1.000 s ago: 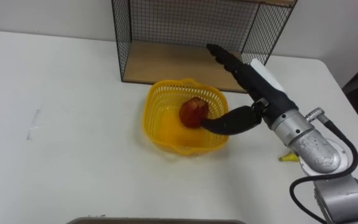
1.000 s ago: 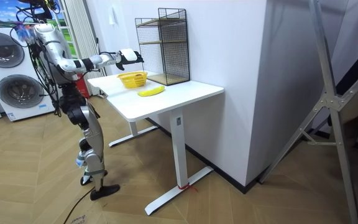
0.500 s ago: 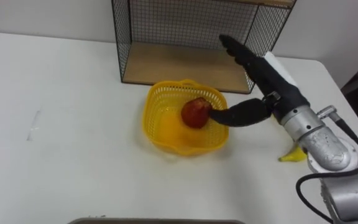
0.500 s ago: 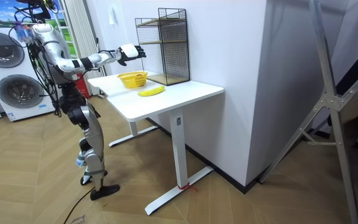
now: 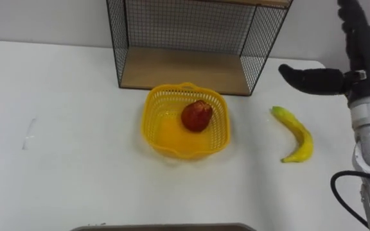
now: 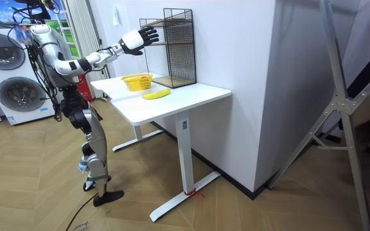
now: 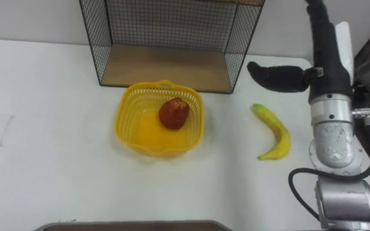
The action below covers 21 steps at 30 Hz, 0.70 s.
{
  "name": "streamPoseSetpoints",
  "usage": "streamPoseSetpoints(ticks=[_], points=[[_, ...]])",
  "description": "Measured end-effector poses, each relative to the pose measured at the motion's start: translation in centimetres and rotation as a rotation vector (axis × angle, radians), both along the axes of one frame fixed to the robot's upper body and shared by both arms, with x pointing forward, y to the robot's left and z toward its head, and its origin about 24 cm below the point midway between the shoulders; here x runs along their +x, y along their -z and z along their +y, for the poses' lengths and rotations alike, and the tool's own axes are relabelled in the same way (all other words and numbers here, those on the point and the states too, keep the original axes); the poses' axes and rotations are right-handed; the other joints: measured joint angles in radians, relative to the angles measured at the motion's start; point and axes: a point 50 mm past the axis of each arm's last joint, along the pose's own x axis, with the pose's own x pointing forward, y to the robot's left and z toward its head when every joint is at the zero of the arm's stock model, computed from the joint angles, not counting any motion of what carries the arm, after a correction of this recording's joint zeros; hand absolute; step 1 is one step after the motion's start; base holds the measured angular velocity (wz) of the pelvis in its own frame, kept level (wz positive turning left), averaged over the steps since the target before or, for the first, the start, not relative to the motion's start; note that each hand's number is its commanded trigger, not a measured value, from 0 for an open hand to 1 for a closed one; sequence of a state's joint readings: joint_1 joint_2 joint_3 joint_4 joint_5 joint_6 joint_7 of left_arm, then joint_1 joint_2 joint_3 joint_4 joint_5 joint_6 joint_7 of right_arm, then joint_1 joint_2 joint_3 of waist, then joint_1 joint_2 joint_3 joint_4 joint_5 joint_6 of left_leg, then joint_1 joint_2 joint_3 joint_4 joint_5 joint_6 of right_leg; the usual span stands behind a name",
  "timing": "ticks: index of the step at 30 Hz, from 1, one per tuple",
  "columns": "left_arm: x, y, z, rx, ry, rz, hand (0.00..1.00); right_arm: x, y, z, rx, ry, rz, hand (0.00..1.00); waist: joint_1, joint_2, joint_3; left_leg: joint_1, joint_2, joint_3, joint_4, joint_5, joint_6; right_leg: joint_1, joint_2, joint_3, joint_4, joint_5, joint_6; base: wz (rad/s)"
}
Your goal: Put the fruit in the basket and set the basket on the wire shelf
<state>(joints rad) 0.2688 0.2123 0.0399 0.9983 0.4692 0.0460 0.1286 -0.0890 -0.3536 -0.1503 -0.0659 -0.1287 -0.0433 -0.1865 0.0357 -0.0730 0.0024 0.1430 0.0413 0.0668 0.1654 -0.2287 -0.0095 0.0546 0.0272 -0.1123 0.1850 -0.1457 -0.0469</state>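
Note:
A yellow mesh basket (image 5: 164,131) (image 7: 135,128) stands on the white table (image 5: 63,154), just in front of the wire shelf (image 5: 191,38) (image 6: 169,48). A red apple (image 5: 196,116) (image 7: 173,113) lies inside the basket. A yellow banana (image 5: 295,133) (image 7: 273,131) lies on the table to the basket's right. My right hand (image 5: 358,45) (image 7: 326,45) is raised above the table's right side, open with straight fingers and the thumb held out, holding nothing. In the room view it is lifted high (image 6: 143,35) beside the shelf.
The wire shelf has a wooden floor board (image 5: 185,67) and an upper level. I stand at the table's long side, with washing machines (image 6: 5,77) behind me. A faint mark (image 5: 27,131) shows on the table at the left.
My right hand has let go of the apple, left the basket and risen up and to the right. The apple stays in the basket. The banana has come into sight.

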Motion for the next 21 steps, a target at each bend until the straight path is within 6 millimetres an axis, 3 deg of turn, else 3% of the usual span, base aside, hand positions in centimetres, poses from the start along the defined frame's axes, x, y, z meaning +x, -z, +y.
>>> streamPoseSetpoints(ticks=[5, 14, 21], points=[[0.0, 0.0, 0.0, 0.004, -0.005, 0.006, 0.00, 0.0, 0.8, -0.6, 0.019, 0.051, 0.016, 0.00, -0.004, -0.001, 0.0046, 0.003, 0.000, 0.004, -0.001, 0.000, 0.000, -0.001, 0.000, 0.003, -0.001, 0.000, 0.000, -0.01], [-0.3, 0.1, 0.2, 0.014, -0.035, 0.036, 0.00, 0.2, 5.2, -2.5, 0.051, 0.140, 0.217, 0.00, -0.002, 0.000, 0.0039, 0.004, 0.000, 0.009, -0.001, 0.000, 0.000, -0.002, -0.001, -0.001, 0.001, 0.000, 0.000, 0.00], [-0.5, 0.1, 0.3, -0.012, -0.051, 0.077, 0.00, 0.9, 7.1, -2.8, 0.084, 0.125, 0.343, 0.00, 0.000, 0.003, 0.0003, 0.003, 0.001, 0.013, 0.000, 0.000, 0.000, -0.004, -0.001, -0.001, 0.001, 0.000, 0.000, 0.00]])
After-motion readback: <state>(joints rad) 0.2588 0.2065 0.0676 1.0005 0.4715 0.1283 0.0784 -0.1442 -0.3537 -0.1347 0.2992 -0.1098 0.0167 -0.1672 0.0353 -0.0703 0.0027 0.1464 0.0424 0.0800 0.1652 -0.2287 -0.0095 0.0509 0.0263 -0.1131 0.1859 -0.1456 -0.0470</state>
